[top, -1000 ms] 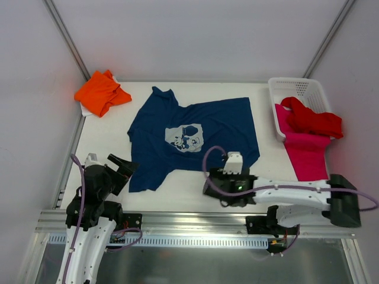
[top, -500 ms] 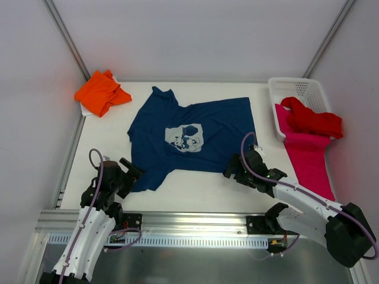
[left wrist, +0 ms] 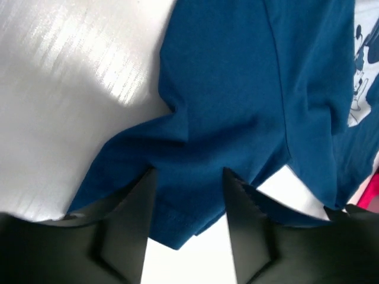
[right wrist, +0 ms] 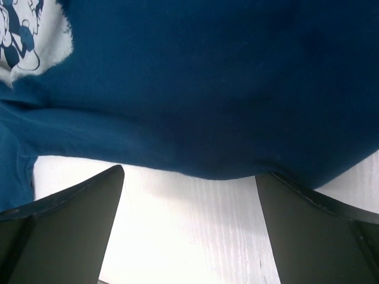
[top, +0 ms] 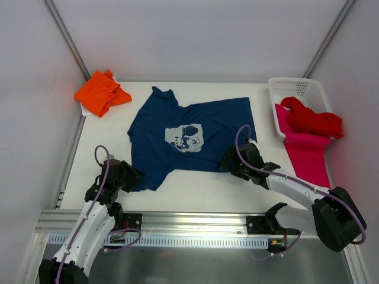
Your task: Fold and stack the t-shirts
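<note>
The navy blue t-shirt (top: 195, 133) lies spread flat mid-table, its pale mouse print facing up. My left gripper (top: 133, 176) is at the shirt's near-left sleeve. In the left wrist view the navy cloth (left wrist: 237, 106) has its sleeve hem lying between the fingers of that gripper (left wrist: 189, 173), whose jaws stand partly apart with bare table showing between them. My right gripper (top: 228, 163) is open at the shirt's near-right hem. In the right wrist view the navy hem (right wrist: 207, 89) lies just beyond the tips of the right gripper (right wrist: 189, 171); only white table lies between the fingers.
An orange t-shirt (top: 102, 92) lies bunched at the far left corner. A white mesh basket (top: 299, 89) stands at the far right, with a red t-shirt (top: 314, 121) draped over its rim and a magenta-pink t-shirt (top: 308, 155) spilling toward the front.
The right arm turned and moved down to the shirt's right hem. The left gripper moved down onto the sleeve, and its jaws narrowed.
</note>
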Robot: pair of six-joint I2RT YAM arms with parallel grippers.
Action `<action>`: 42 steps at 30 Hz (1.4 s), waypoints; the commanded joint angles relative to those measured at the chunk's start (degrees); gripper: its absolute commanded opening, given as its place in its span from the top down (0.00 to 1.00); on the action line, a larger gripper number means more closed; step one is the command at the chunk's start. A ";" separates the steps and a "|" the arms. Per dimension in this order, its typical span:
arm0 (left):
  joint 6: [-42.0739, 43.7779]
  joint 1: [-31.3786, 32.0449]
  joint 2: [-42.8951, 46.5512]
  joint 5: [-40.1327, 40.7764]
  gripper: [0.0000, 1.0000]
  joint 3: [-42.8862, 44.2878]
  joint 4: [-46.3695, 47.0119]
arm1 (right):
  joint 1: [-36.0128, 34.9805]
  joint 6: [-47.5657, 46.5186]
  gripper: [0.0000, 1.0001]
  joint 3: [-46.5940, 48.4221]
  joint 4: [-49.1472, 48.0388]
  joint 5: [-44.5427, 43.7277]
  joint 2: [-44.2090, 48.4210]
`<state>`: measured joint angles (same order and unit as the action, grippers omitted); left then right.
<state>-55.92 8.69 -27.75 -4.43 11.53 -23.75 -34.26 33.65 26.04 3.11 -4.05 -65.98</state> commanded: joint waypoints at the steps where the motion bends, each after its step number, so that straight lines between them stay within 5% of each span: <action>1: 1.78 0.45 -1.95 -0.14 0.59 -0.63 4.14 | 1.39 -1.22 0.01 -1.26 4.53 -1.48 -0.65; 10: 2.66 0.54 -4.42 -0.23 1.00 -0.72 7.22 | 2.44 -1.66 0.01 -3.54 12.16 -8.49 7.07; 17: 2.49 1.76 -3.81 -1.12 1.00 -0.45 7.31 | 2.62 0.45 0.01 -5.47 22.19 -15.62 17.79; 29: -1.55 8.18 -10.13 2.14 1.00 -3.00 7.40 | 3.15 -2.79 0.00 -0.05 24.66 -16.77 23.26; 38: -8.32 19.87 -12.42 4.07 1.00 -3.97 0.83 | 4.20 -15.18 0.01 20.87 23.87 -19.41 6.60; 42: -11.74 24.00 -4.08 7.85 1.00 -0.11 -9.10 | 9.10 -17.74 0.01 28.78 21.07 -10.84 -4.49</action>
<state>-64.20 30.52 -35.33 -0.64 10.04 -18.72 -28.32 20.25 51.13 25.65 -20.23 -64.75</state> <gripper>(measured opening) 0.003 0.993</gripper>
